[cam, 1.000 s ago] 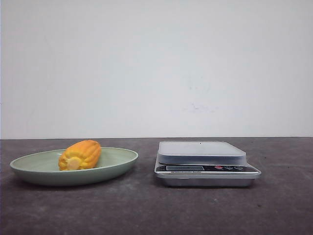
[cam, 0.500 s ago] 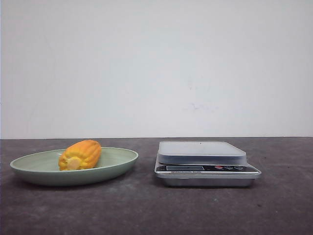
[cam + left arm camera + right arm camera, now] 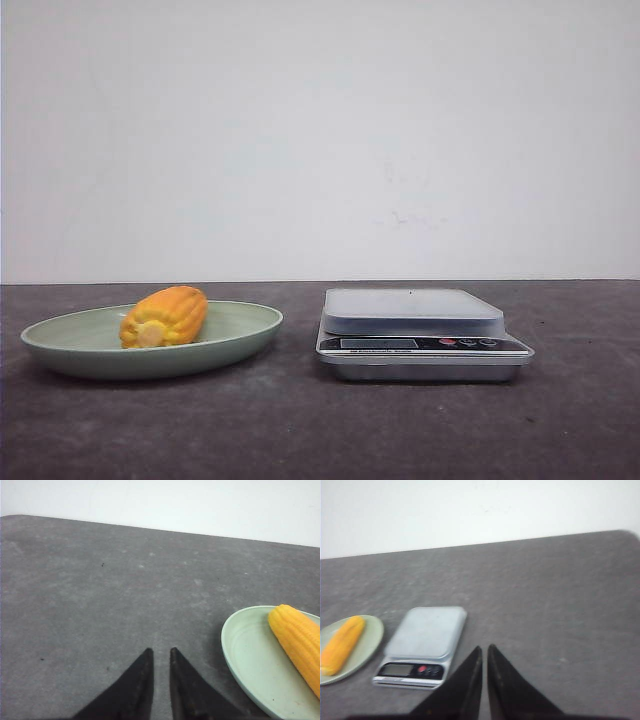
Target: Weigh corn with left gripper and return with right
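Observation:
The corn, a stubby orange-yellow cob, lies in a pale green plate at the table's left. It also shows in the left wrist view and the right wrist view. My left gripper is shut and empty, with only a narrow slit between the fingers. It hangs over bare table beside the plate, apart from it. My right gripper is shut and empty, near the scale. Neither gripper shows in the front view.
A silver digital kitchen scale with a flat, bare weighing top stands to the right of the plate. The table is dark grey, with a white wall behind it.

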### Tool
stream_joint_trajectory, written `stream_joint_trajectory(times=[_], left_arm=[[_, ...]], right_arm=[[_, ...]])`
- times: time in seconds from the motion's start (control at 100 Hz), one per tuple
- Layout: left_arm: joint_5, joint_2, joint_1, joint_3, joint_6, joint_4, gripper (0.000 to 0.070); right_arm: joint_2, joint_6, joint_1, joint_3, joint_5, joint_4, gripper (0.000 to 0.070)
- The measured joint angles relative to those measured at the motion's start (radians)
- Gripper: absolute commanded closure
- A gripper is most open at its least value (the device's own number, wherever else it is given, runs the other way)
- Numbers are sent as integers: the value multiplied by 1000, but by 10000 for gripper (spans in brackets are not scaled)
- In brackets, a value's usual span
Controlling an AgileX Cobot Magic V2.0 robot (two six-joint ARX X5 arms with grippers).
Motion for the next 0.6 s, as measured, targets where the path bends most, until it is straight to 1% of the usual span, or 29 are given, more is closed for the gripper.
stream_joint_trajectory(times=[0.04,0.1,0.19,0.31,0.44,0.53,0.6], left_arm=[[0,0,0,0,0,0,683],[0,0,0,0,0,0,683],[0,0,0,0,0,0,683],[0,0,0,0,0,0,683],[0,0,0,0,0,0,683],[0,0,0,0,0,0,683],[0,0,0,0,0,0,683]], right_arm=[[-2,-11,-10,-4,15,24,688],[-9,-34,-53,-23,18,94,688],[-32,-85,-144,-95,-6,247,688],[-69,-139,-269,-279,-85,490,688],[-74,-151,-347,-500,-149,724,688],[-74,-152,-366,-628,-166,841,688],[-77,-153,-369,-706,-161,885,688]])
